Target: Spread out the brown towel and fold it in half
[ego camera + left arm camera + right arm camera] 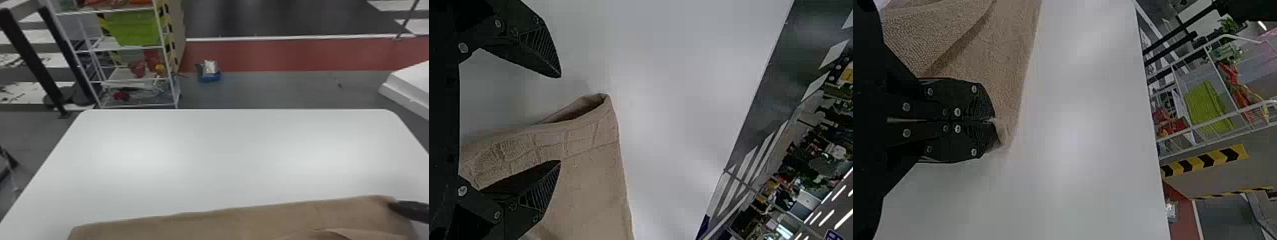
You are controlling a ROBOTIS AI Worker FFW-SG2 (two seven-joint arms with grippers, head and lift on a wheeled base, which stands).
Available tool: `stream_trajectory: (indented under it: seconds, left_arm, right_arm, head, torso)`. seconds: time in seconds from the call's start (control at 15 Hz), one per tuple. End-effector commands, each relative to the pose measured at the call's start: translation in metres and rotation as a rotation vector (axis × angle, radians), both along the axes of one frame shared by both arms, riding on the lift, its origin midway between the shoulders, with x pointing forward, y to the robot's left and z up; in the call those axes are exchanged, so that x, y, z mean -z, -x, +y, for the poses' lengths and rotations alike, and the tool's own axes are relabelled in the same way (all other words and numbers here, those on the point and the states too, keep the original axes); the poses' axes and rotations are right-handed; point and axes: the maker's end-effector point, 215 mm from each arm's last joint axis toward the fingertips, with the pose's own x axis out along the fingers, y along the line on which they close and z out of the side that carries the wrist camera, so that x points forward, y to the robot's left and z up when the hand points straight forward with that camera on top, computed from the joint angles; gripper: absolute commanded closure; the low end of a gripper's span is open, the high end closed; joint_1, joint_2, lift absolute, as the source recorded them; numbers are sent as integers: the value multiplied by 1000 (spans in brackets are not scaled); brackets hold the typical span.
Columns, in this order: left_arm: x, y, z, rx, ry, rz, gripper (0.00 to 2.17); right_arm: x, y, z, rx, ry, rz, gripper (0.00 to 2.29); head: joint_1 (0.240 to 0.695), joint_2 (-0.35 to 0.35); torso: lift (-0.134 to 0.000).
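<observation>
The brown towel [223, 223] lies along the table's near edge, its far edge running across at a slight slant, with a loose fold near the right. At its far right corner is my right gripper [394, 207]. In the right wrist view my right gripper [993, 121] is shut on that corner of the towel [1003, 65]. From the left wrist view, my left gripper [560, 119] stands open around a corner of the towel [594, 150], which lies partly between its fingers, with a raised, hollow fold at its tip.
The white table [207, 153] stretches forward beyond the towel. Behind its left end stands a wire shelf [137, 79] with a green bin [134, 28]. A blue basket [209, 71] sits on the floor behind. A white block-like object [408, 83] is at the far right.
</observation>
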Motion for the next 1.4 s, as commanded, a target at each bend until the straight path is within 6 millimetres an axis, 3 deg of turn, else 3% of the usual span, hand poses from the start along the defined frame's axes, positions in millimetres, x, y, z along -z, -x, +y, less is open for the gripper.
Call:
stream_trajectory:
  seconds: [0.0, 0.2, 0.67, 0.8, 1.0, 1.27, 1.33]
  left_arm:
    - [-5, 6, 2, 2, 7, 9, 350]
    - [-18, 21, -1, 5, 16, 16, 350]
    - [10, 14, -12, 18, -11, 66, 353]
    - [11, 14, -12, 20, -14, 69, 599]
    - [3, 13, -15, 37, -5, 56, 1328]
    - [-6, 7, -21, 61, -12, 33, 1372]
    - [-8, 2, -24, 63, -5, 28, 1686]
  right_arm:
    - [1, 2, 1, -6, -6, 4, 1247]
    - [-2, -1, -1, -10, 1, -11, 1247]
    - [-6, -4, -2, -4, -12, -22, 1247]
    - [-6, -4, -2, -6, -10, -23, 1247]
    - [-7, -5, -3, -3, -11, -25, 1247]
    - [-10, -7, -1, 2, -23, -34, 1247]
    - [-11, -7, -1, 3, -25, -36, 1247]
  head:
    - [695, 82]
    - [695, 81]
    - [695, 65]
    - [695, 58]
    - [695, 51]
    - [695, 48]
    - [695, 47]
  torso:
    - [-124]
    - [-124]
    - [-124]
    - [-124]
    - [-124]
    - [-124]
    - [-124]
